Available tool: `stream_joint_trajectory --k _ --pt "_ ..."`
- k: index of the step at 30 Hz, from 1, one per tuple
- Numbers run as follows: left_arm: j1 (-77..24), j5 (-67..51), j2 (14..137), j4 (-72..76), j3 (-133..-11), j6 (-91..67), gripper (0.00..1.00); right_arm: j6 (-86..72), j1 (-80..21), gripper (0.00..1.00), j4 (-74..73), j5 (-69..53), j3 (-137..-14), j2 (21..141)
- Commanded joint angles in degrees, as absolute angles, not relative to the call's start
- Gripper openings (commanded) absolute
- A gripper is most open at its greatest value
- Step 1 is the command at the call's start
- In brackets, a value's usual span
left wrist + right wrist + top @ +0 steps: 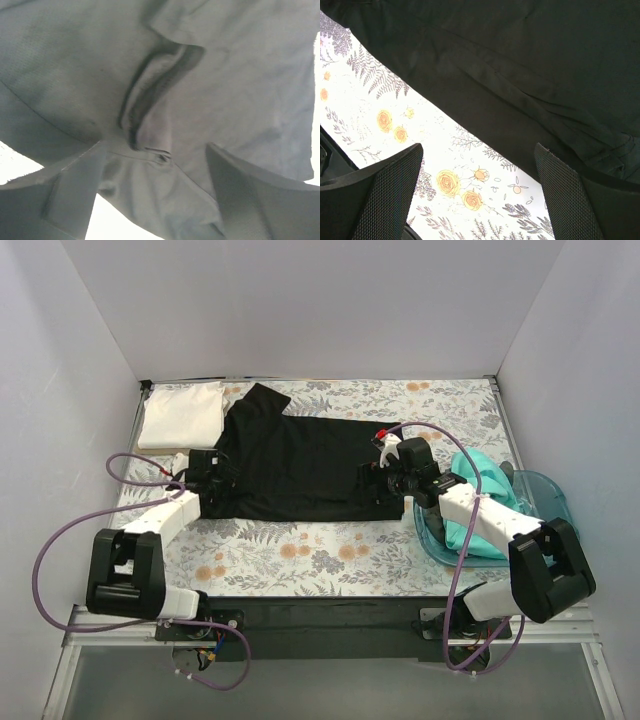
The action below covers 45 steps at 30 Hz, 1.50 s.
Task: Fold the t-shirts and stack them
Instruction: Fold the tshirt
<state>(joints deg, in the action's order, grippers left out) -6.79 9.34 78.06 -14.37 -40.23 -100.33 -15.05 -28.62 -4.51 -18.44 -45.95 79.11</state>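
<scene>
Sprawling, wrinkled black t-shirt point(290, 465) (left end effector point(155, 148) and right end effector point(479, 150) agape)

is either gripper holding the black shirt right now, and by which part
Nothing is held: the left gripper and right gripper are both open at the black shirt, no cloth pinched.

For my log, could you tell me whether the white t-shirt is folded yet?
Folded: the white t-shirt lies as a compact rectangle, no sleeves showing.
</scene>
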Motion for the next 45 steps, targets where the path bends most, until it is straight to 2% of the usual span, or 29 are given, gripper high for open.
stream_joint_trajectory --k 1,4,6,7,8,12,18,19,32,34,38,39,41,43,45 --pt "-7.1 10.0 80.5 -14.1 -42.4 -99.8 0.72 -15.0 -28.9 0.98 -2.7 -18.3 -45.4 78.8" --pt "-7.2 11.0 83.0 -13.5 -43.1 -99.7 0.65 -14.9 -28.9 0.98 -2.8 -17.7 -45.2 78.7" --pt "-7.2 11.9 84.0 -13.4 -43.5 -99.7 0.57 -14.8 -28.9 0.98 -2.8 -17.5 -45.0 78.3" --pt "-7.2 12.3 84.5 -13.3 -43.8 -99.7 0.52 -14.9 -28.9 0.98 -2.8 -17.1 -44.9 78.1" --pt "-7.2 13.0 85.3 -13.4 -44.2 -99.7 0.41 -14.9 -28.9 0.98 -2.8 -17.1 -44.9 78.0" --pt "-7.2 12.7 86.4 -13.4 -45.6 -99.5 0.22 -14.7 -28.9 0.98 -2.9 -16.9 -44.6 77.6" --pt "-7.3 13.4 87.3 -13.4 -46.6 -99.1 0.01 -14.5 -28.9 0.98 -3.1 -16.5 -44.6 77.5" --pt "-7.3 13.5 87.5 -13.4 -47.0 -98.9 0.0 -14.4 -28.9 0.98 -3.1 -16.4 -44.6 77.4" --pt "-12.5 14.4 99.4 -14.4 -59.2 -87.9 0.0 -12.9 -28.9 0.98 -4.1 -16.2 -44.4 78.1" --pt "-13.8 15.2 101.0 -15.9 -60.7 -87.5 0.03 -12.6 -28.9 0.98 -4.7 -15.9 -44.4 78.7" --pt "-14.9 16.8 103.1 -18.0 -62.8 -87.6 0.23 -11.8 -28.9 0.98 -5.5 -16.3 -44.5 79.9" --pt "-15.2 17.1 103.1 -18.3 -63.1 -87.8 0.31 -11.7 -28.9 0.98 -5.7 -16.3 -44.6 80.1" --pt "-15.3 17.4 102.9 -18.5 -63.2 -87.8 0.35 -11.4 -28.9 0.98 -5.9 -16.9 -44.9 80.7" --pt "-15.6 17.7 102.5 -18.5 -63.9 -87.5 0.47 -11.3 -28.9 0.98 -5.8 -17.8 -45.1 81.8" --pt "-15.7 18.3 101.9 -19.1 -64.6 -87.5 0.65 -11.2 -29.0 0.98 -5.8 -18.2 -45.7 83.8"
